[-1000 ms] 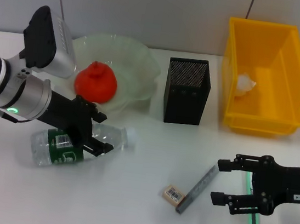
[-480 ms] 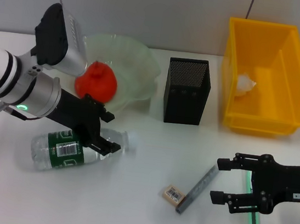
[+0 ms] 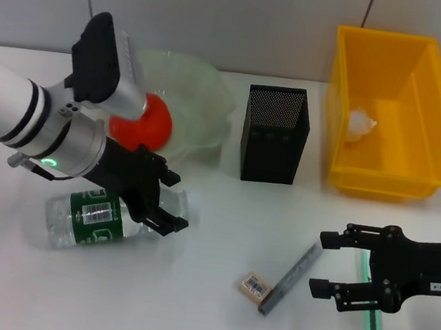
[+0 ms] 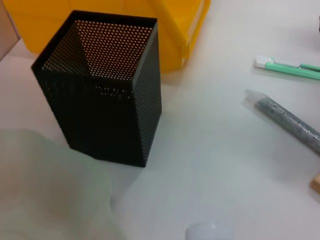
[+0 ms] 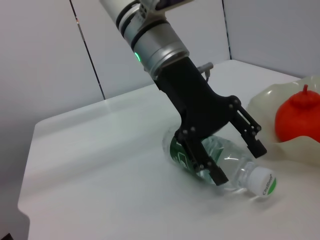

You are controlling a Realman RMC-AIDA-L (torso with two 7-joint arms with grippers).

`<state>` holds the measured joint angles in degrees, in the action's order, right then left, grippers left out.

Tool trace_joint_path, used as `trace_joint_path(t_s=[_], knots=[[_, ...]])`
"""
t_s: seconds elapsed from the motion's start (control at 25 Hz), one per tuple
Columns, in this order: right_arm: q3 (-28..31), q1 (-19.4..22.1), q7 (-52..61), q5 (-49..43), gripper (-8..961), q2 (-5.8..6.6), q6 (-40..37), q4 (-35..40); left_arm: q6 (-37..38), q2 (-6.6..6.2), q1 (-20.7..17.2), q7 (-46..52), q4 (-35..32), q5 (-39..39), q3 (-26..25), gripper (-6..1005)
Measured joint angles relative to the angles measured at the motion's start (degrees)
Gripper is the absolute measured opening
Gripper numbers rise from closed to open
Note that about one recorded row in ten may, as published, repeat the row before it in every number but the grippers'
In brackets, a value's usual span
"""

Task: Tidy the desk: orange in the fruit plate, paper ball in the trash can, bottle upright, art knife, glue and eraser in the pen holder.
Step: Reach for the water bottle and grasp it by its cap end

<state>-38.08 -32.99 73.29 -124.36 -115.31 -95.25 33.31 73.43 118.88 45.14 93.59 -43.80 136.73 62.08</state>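
Observation:
The bottle (image 3: 96, 218) lies on its side at the front left, its white cap (image 5: 263, 182) pointing toward the desk's middle. My left gripper (image 3: 175, 202) is open and straddles the bottle's shoulder, one finger on each side (image 5: 237, 160). The orange (image 3: 151, 123) sits in the fruit plate (image 3: 201, 97). A paper ball (image 3: 361, 125) lies in the trash can (image 3: 433, 128). The pen holder (image 3: 273, 135) stands between them. Art knife (image 3: 291, 276) and eraser (image 3: 252, 286) lie at the front. My right gripper (image 3: 323, 266) is open beside the glue's far end, partly over the knife.
The left wrist view shows the pen holder (image 4: 107, 90) close by, with the trash can (image 4: 110, 15) behind it and the glue (image 4: 290, 70) and art knife (image 4: 287, 120) farther off. My left arm's bulky wrist hangs over the plate's near rim.
My left gripper has slid along the bottle toward its cap, and the arm has swung in over the plate. The bottle shifted slightly. The right arm has stayed put.

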Motion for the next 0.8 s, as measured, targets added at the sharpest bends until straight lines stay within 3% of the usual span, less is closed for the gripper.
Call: trace_joint_path(t_s=[0.8], knots=[[0.0, 0.0, 0.0, 0.0, 815, 0.0, 0.0, 0.0, -4.5, 0.21, 2.7, 1.6, 2.8, -0.3, 7.1, 757]])
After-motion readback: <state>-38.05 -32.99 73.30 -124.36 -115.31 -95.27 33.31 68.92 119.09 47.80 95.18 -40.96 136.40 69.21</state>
